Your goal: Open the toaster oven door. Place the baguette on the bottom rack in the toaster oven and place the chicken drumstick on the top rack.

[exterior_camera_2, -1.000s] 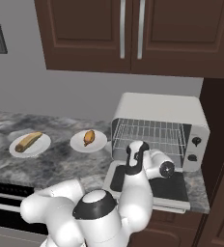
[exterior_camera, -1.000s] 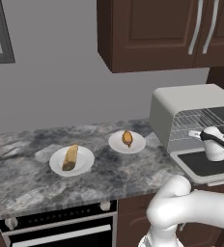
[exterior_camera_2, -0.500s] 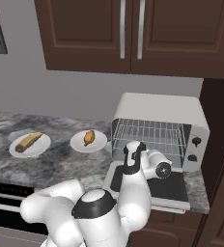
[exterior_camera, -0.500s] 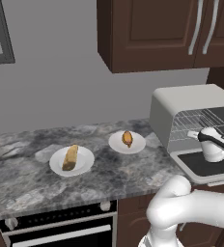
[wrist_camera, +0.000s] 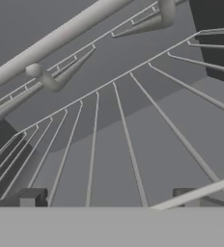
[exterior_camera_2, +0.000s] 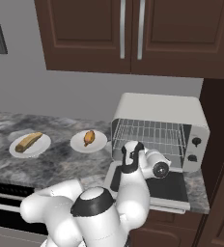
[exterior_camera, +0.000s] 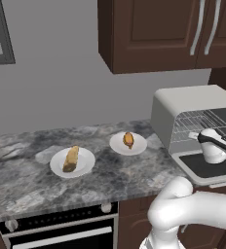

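Grey oven (exterior_camera_2: 157, 116) stood with its door (exterior_camera_2: 174, 190) already dropped flat, the gripper (wrist_camera: 109, 202) hanging wide apart and empty at the racks (exterior_camera: 197, 121). Baguette (exterior_camera: 71, 158) and drumstick (exterior_camera: 128, 140) waited on their plates (exterior_camera: 88, 163), well left. Best next: back out level, clear the door, then reach left for the bread.

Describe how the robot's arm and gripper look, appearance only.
The arm is glossy white with rounded, bulbous links and dark bands at its joints. A round dark cap with a pale centre sits on the wrist. The gripper ends in two small dark, blocky fingers. No cables or markings are visible.
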